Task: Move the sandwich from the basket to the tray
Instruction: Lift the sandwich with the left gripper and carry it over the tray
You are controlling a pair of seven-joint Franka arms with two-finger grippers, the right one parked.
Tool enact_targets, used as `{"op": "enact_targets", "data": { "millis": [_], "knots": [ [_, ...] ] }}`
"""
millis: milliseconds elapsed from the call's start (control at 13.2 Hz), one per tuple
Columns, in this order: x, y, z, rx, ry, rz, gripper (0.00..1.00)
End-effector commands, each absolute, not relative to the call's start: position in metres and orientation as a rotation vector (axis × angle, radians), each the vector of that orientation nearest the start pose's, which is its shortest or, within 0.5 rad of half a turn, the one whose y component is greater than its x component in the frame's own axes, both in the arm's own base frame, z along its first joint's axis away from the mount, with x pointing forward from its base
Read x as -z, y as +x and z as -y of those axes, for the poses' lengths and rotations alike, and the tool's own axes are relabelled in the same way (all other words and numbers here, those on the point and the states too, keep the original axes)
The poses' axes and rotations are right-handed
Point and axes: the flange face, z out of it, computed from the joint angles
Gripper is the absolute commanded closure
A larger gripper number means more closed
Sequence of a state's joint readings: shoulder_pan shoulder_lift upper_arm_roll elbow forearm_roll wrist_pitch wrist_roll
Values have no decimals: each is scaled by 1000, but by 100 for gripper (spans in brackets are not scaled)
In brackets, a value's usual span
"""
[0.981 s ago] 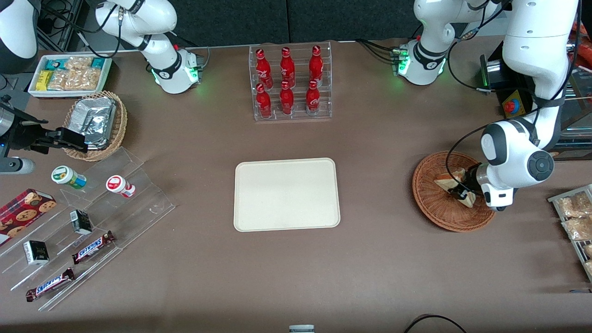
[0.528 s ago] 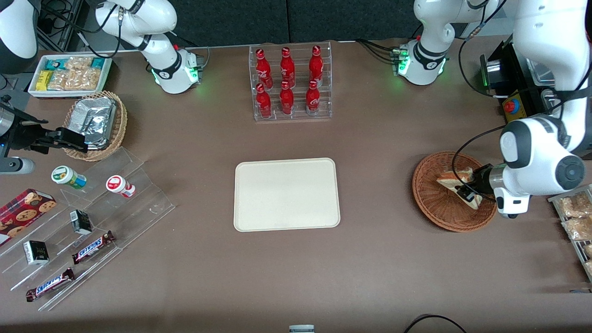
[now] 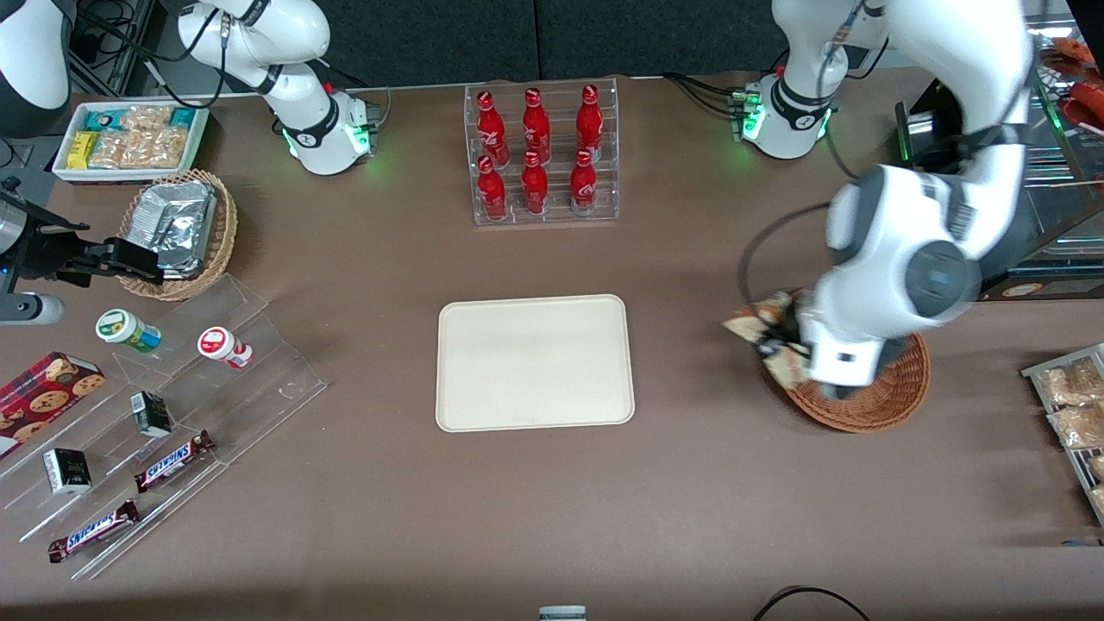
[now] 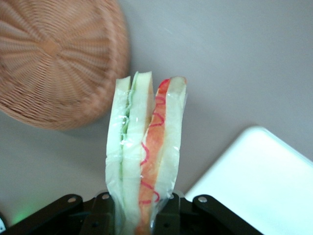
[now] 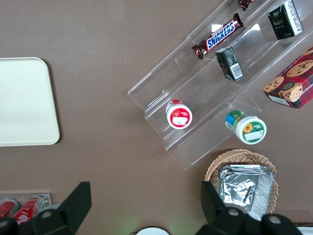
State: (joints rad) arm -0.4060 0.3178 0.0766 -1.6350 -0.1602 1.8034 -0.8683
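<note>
Left wrist view shows the jaws of the gripper (image 4: 142, 218) pinching the sandwich (image 4: 146, 152) by one end, lifted off the basket (image 4: 54, 58), short of the tray (image 4: 259, 181); soft bread could slip loose onto the counter (image 4: 234, 63) mid-carry

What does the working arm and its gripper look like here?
The left arm is glossy white with rounded joint housings, dark grey round caps and a black cable looping beside the wrist. Its base glows green. The gripper is black, with matte black fingers and small silver screws.
</note>
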Motion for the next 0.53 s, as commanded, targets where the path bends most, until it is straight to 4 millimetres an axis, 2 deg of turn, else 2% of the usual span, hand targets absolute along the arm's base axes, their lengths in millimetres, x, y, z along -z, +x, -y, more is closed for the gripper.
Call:
{"op": "enact_targets", "data": {
  "millis": [0, 75, 302, 377, 453],
  "knots": [
    [-421, 592, 292, -298, -3052, 768, 100],
    [-415, 586, 318, -297, -3068, 698, 100],
    [-373, 561, 416, -348, -3102, 507, 100],
    [-362, 554, 445, -316, -3126, 467, 100],
    [-351, 547, 465, -289, -3145, 421, 100]
  ]
}}
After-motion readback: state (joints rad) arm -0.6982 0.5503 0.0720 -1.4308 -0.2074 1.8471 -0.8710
